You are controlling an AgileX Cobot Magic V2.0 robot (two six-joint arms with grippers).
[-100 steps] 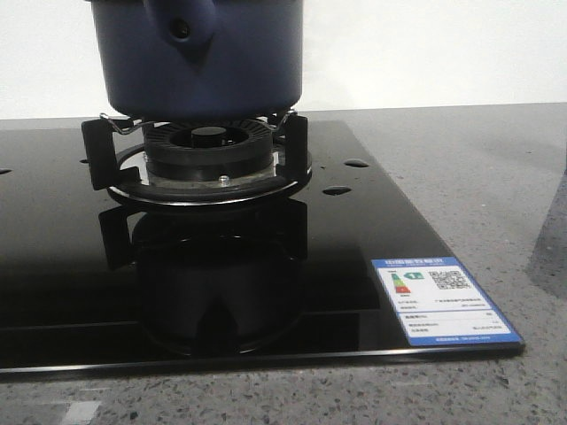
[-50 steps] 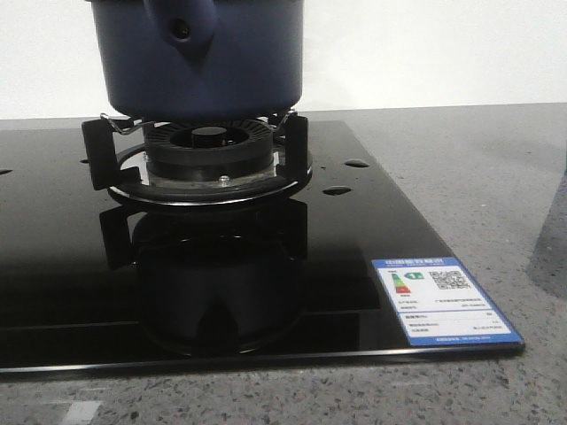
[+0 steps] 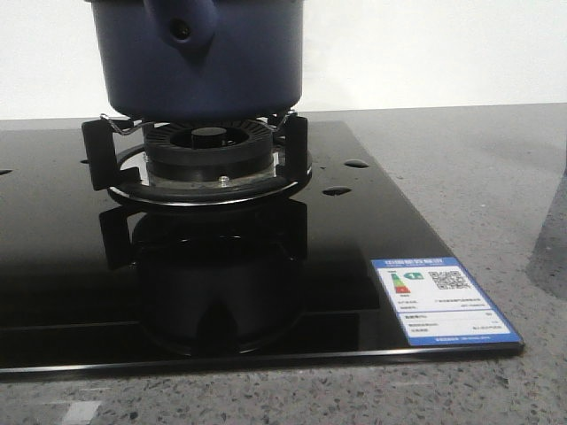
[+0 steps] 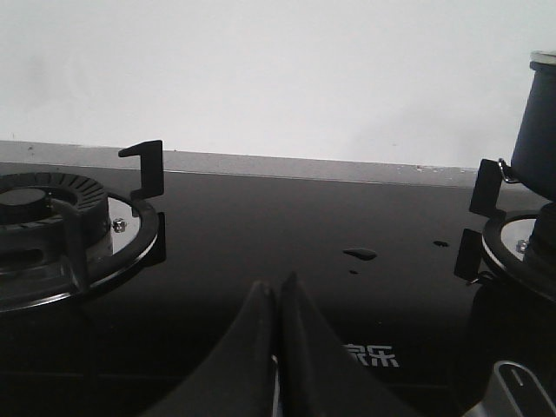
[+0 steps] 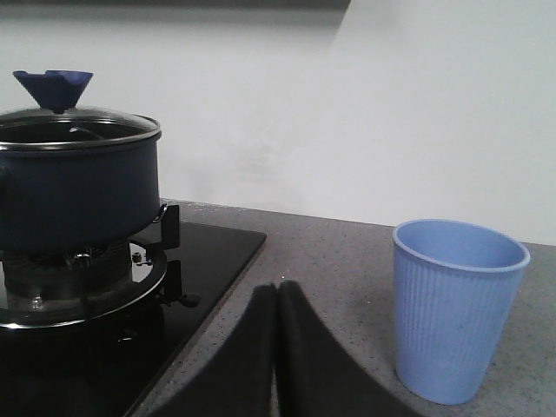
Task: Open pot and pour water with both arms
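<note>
The dark navy-blue pot [image 3: 199, 66] stands on the right burner [image 3: 208, 155] of a black glass hob; its handle lug with a dark hole faces the front view. In the right wrist view the pot [image 5: 74, 187] carries a glass lid with a blue knob [image 5: 54, 89]. A light blue ribbed cup [image 5: 453, 308] stands upright on the grey counter. My right gripper [image 5: 277, 287] is shut and empty, low over the counter between hob and cup. My left gripper [image 4: 276, 282] is shut and empty over the hob between the two burners. The pot's edge [image 4: 539, 126] shows in the left wrist view.
The left burner [image 4: 61, 234] with black pan supports lies beside my left gripper. Water drops [image 3: 345, 177] lie on the glass. An energy label sticker [image 3: 443, 301] is at the hob's front right corner. A white wall stands behind the grey counter [image 3: 496, 177].
</note>
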